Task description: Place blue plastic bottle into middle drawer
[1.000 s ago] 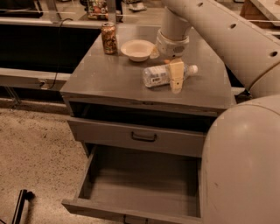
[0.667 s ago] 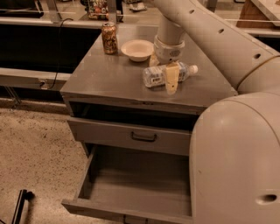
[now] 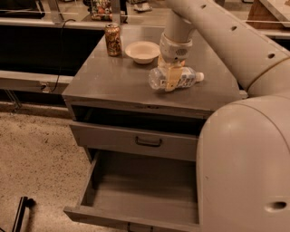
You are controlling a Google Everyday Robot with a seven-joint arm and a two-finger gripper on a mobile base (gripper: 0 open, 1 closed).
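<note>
End effector (image 3: 170, 78) has shifted over the bottle (image 3: 186, 78) beneath it, grip I cannot tell; open drawer (image 3: 136, 195) waits far below.

No text, brand, number or sign can be read anywhere. A printed label is carried by the blue plastic bottle (image 3: 186, 78), which lies on its side on the grey cabinet top (image 3: 106, 78), but only pale blue-white patches are seen on it (no letters can be told). The gripper (image 3: 170, 77) is placed at the middle of that bottle, and part of the label is covered by it. A brown pattern is borne by the drink can (image 3: 113, 40) at the back of the top, with no wording discerned. A colourful printed pack (image 3: 101, 9) is seen behind the can, its print likewise unreadable.
</note>
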